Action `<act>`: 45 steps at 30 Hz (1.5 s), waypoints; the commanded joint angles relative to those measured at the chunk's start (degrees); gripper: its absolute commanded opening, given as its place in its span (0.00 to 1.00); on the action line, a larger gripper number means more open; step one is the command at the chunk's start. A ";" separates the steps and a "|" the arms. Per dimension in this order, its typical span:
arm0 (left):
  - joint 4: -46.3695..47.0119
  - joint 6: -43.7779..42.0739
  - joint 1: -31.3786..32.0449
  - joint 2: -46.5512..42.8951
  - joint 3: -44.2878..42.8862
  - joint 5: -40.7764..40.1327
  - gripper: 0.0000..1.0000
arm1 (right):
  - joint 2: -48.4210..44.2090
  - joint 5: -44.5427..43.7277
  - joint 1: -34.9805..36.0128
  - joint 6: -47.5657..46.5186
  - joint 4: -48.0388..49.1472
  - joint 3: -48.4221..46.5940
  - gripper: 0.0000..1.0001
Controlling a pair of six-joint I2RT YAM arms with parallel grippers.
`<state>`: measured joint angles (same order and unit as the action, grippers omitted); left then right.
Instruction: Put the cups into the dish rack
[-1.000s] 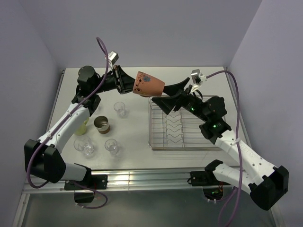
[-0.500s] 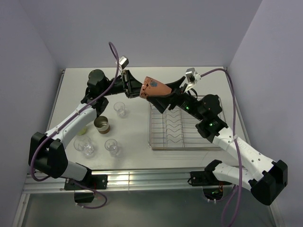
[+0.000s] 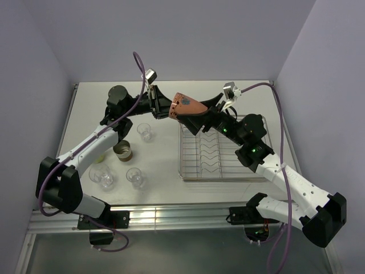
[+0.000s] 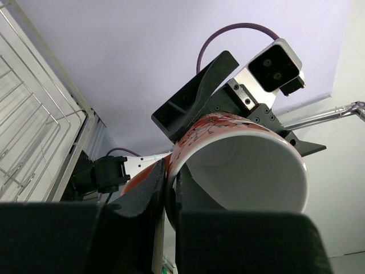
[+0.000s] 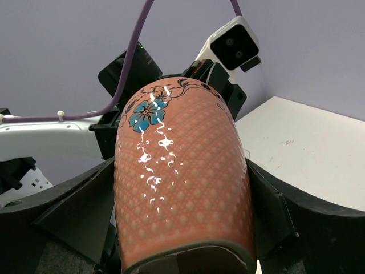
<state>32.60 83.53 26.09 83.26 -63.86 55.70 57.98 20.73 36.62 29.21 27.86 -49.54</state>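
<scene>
Left wrist view shows the left end effector (image 4: pixel 167 185) pinching the rim of the terracotta mug (image 4: pixel 245 171), one finger inside the mouth and one outside. That grip leaves the mug's outer wall free for the other arm. The mug's white interior is empty. In the right wrist view the right end effector (image 5: pixel 178 168) straddles that wall, a dark finger lying along each side of the flower-patterned body. Whether they already press on it cannot be told. This looks like a mid-air handover, probably arranged because the dish rack (image 3: pixel 217 178) lies on the right arm's side of the bench (image 3: pixel 165 171). In the top view the mug hangs on its side between the two arms, above the bench near the rack's far left corner and not yet over the wires. The rack holds no cups. The other cups stand on the bench to the left, well apart from the rack. The brown metallic cup (image 3: pixel 122 151) is mouth up, the clear tumblers (image 3: pixel 135 177) appear empty, and a pale yellow-green mug (image 3: pixel 100 155) is half hidden under the left arm.
</scene>
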 commanded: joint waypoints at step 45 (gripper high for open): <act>-50.52 -43.53 -9.03 -11.54 -7.42 -26.35 0.52 | 0.72 -26.96 -20.97 -7.76 -54.29 -15.67 0.00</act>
<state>-14.39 45.08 17.43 73.87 -68.79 31.16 55.94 -5.19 17.47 23.40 -22.06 -61.04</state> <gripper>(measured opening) 0.516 0.866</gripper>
